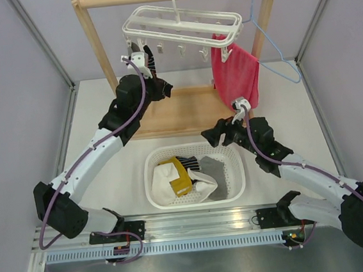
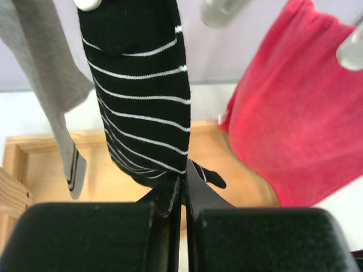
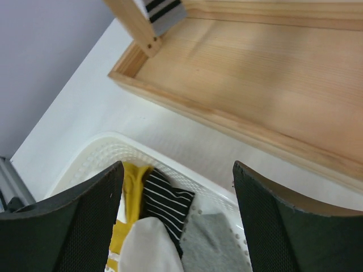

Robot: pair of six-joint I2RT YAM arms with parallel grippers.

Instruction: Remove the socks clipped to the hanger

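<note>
The white hanger [image 1: 183,21] hangs from the wooden rail. A black-and-white striped sock [image 2: 142,90] hangs from one of its clips, with a grey sock [image 2: 48,68] with a dark-striped cuff to its left. My left gripper [image 2: 184,182] is shut on the striped sock's lower end; from above it [image 1: 143,61] sits under the hanger's left clips. My right gripper [image 3: 177,168] is open and empty, over the far rim of the white basket [image 3: 113,141]. In the basket lie a mustard sock [image 3: 128,190], a striped sock [image 3: 165,205], a white sock [image 3: 148,249] and a grey sock [image 3: 216,245].
A red towel [image 1: 234,73] is clipped at the hanger's right end, away from the striped sock. A thin blue wire hanger [image 1: 268,34] hangs at the rail's right. The wooden stand's tray base [image 1: 179,110] lies behind the basket [image 1: 150,172].
</note>
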